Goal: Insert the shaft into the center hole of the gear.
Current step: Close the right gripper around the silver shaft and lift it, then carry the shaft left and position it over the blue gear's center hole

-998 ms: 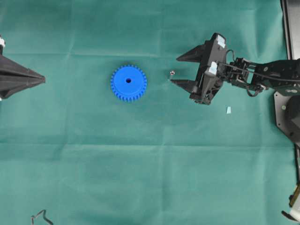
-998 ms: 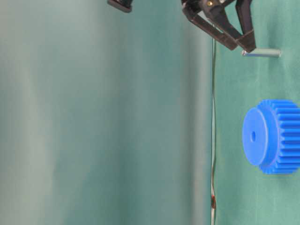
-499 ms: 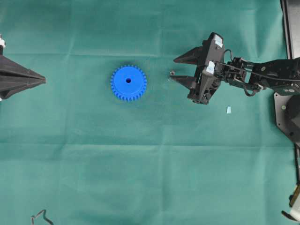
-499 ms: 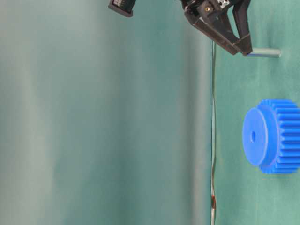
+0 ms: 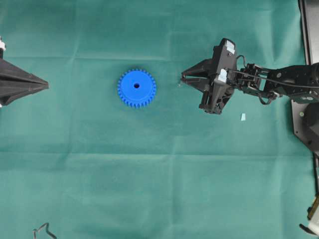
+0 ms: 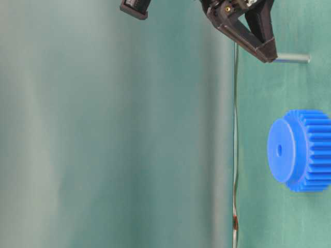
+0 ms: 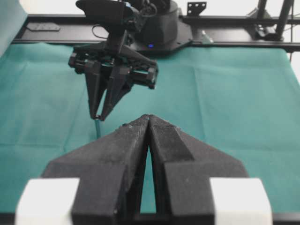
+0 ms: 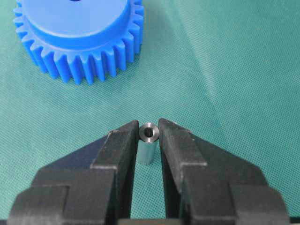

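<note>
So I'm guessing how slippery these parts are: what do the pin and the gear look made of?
The pin looks like bare metal, silver-grey with a bright sheen, hollow at its top end. The gear looks like moulded plastic: uniform bright blue, matte to satin, with clean teeth. Both are judged from looks only.

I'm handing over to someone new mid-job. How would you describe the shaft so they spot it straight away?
Start at the blue gear on the green cloth, then look toward the right gripper. The shaft stands upright between its fingertips: a tiny shiny silver pin with a dark hollow end, unlike the flat pale scrap lying farther right.
</note>
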